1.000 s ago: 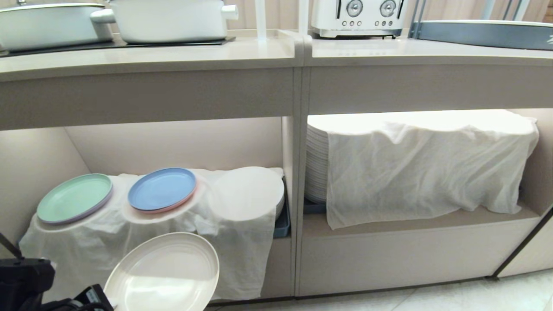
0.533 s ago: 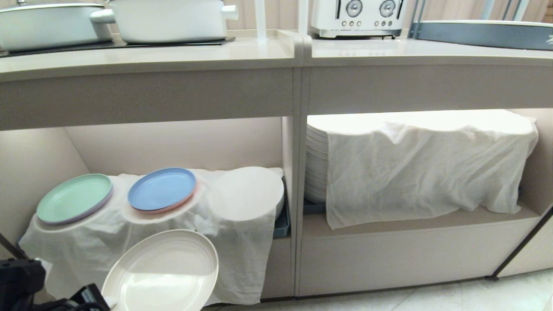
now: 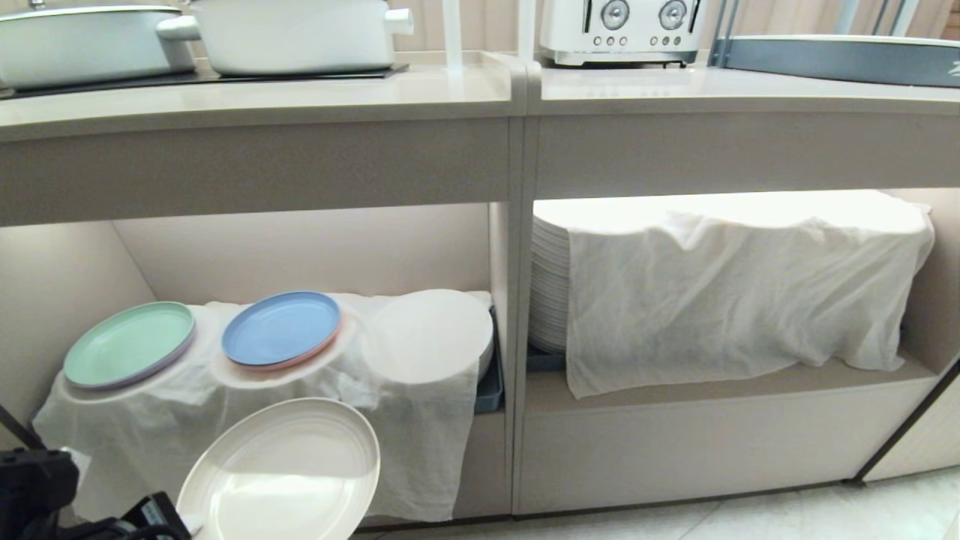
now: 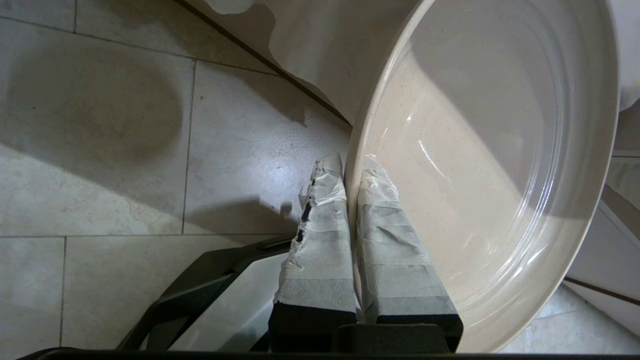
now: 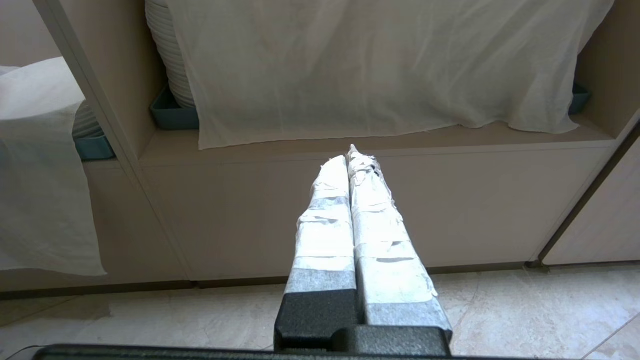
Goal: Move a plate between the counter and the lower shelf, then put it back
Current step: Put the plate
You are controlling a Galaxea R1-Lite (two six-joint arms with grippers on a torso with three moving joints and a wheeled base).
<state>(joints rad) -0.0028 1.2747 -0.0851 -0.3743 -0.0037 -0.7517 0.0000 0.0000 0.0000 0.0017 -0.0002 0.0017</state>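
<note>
The cream plate hangs tilted in front of the lower shelf's left cubby, below the draped stacks and over the floor. My left gripper is shut on the plate, one taped finger on each side of its rim. In the head view that gripper shows only at the bottom left corner. The counter runs across the top, above the lower shelf. My right gripper is shut on nothing, low before the right cubby, outside the head view.
A mint-green plate and a blue plate lie on the white cloth over the left stacks. Another cloth covers the right stacks. White pots, a toaster and a grey-blue tray stand on the counter.
The held plate and my left gripper have edged very slightly up and to the left. Everything else stays as it was.
</note>
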